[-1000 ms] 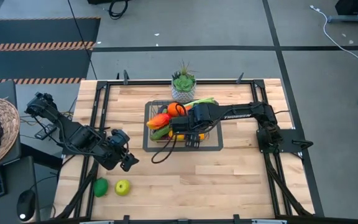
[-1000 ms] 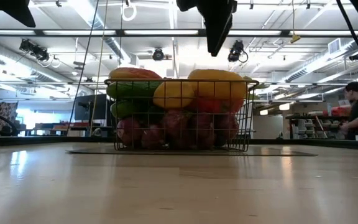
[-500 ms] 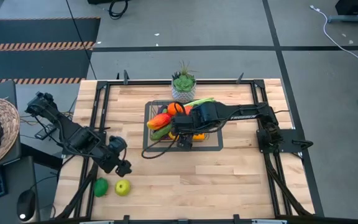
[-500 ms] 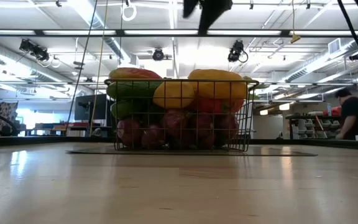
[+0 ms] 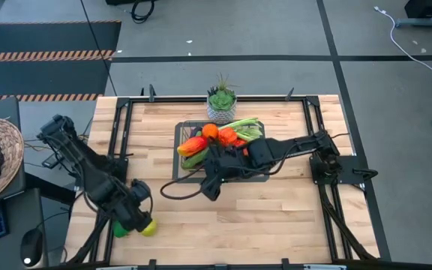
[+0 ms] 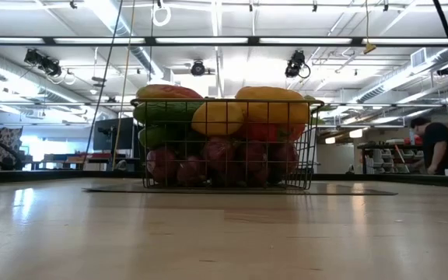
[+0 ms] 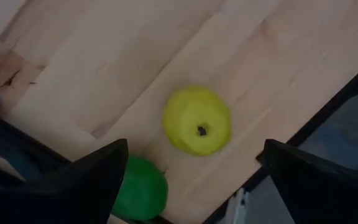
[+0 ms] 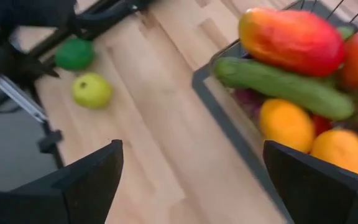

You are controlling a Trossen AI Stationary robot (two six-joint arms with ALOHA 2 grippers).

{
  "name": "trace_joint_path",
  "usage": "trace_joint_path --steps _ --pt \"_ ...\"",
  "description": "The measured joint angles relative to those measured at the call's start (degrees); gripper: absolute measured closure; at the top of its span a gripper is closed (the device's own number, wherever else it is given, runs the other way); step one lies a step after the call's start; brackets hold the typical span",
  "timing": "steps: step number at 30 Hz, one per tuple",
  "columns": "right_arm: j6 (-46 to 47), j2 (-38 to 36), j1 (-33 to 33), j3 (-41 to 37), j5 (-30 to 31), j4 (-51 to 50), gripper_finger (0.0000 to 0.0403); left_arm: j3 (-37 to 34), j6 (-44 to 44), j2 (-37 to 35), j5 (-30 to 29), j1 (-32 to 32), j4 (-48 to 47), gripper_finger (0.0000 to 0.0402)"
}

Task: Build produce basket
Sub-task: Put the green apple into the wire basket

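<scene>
- Wooden bench (image 5: 276, 202) carries a dark mat, with the basket (image 5: 222, 154) at its centre, heaped with produce (image 5: 201, 142).
- Right gripper (image 5: 210, 189) hovers at the basket's 6 o'clock edge, fingers spread, empty.
- Left gripper (image 5: 137, 217) sits at 8 o'clock, spread above a yellow apple (image 7: 197, 120) and green fruit (image 7: 140, 188).

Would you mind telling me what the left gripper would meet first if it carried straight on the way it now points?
Most likely the yellow-green apple, centred between the open left gripper fingers on the table; the green fruit sits off to one side. Depth is uncertain.
</scene>
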Motion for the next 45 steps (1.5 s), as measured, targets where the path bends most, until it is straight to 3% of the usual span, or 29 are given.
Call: trace_joint_path --steps 13,34,45 --pt "16.67 0.24 6.21 -0.15 1.04 0.40 0.0011 0.00 0.67 11.50 1.40 -4.46 7.08 0.0019" --pt "11.79 0.28 10.23 -0.32 3.32 -2.51 0.0012 -0.02 -1.62 26.22 5.94 -1.57 12.95 0.0019" --pt "11.62 0.28 10.43 -0.33 3.63 -7.64 0.0012 -0.01 1.09 21.91 6.46 2.49 13.03 0.0051"
